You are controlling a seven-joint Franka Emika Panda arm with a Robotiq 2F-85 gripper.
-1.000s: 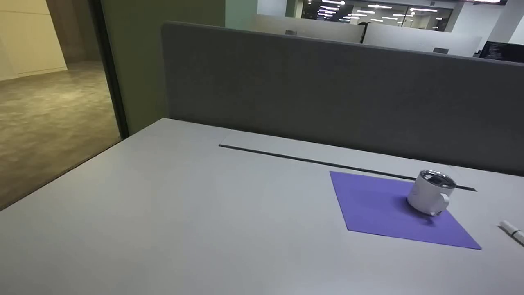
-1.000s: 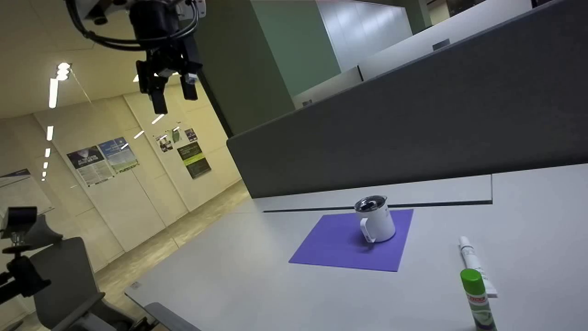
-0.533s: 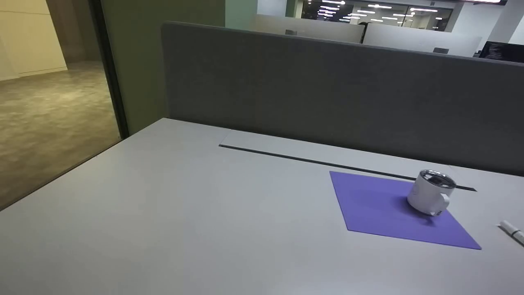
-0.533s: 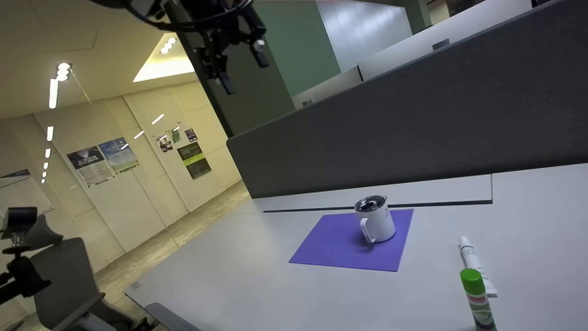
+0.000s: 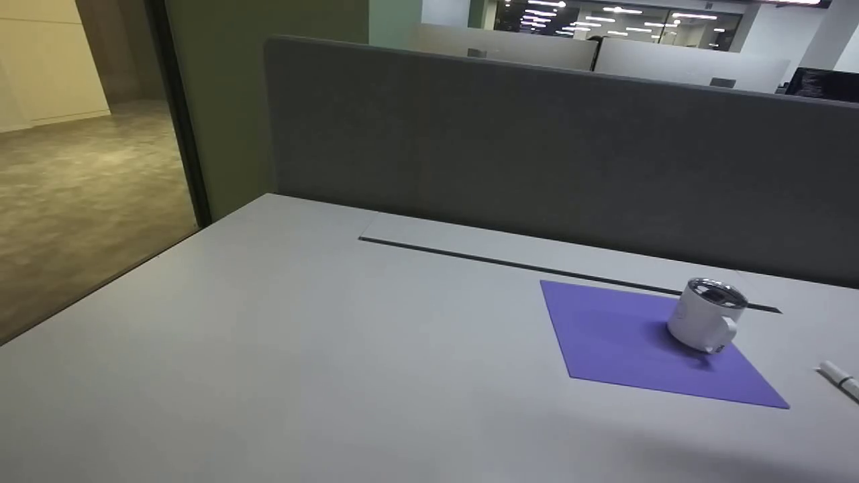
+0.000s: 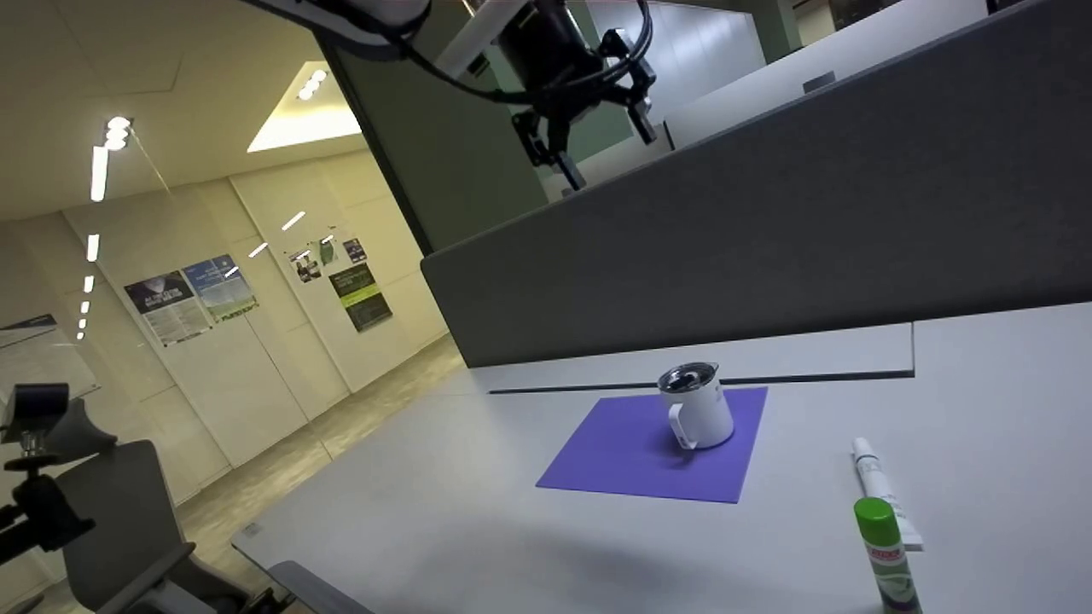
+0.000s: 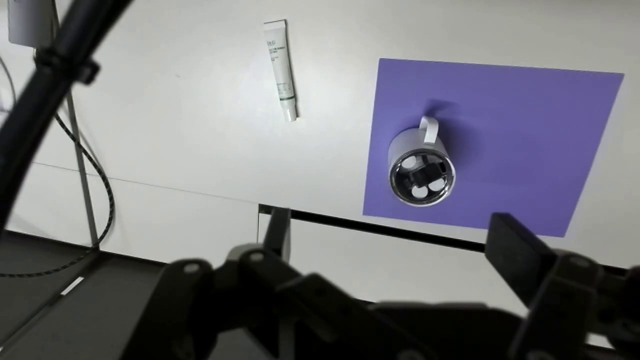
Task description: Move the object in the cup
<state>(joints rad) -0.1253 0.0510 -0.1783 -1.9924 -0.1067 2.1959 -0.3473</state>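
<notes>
Cup (image 6: pixel 705 414) upright on purple mat (image 6: pixel 623 456), toward its right in both exterior views. Gripper (image 6: pixel 614 160) aloft, spread apart, nothing held. Move seemingly unstarted; grasp, transfer remain.

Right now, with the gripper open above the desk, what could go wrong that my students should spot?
The open gripper could catch the handle jutting from the cup and tip it.
The cup stands on the purple mat, which might slide if the cup is pushed.
A dark shape shows at the cup's top; I cannot tell whether it closes the cup, so reaching in may be blocked.
</notes>
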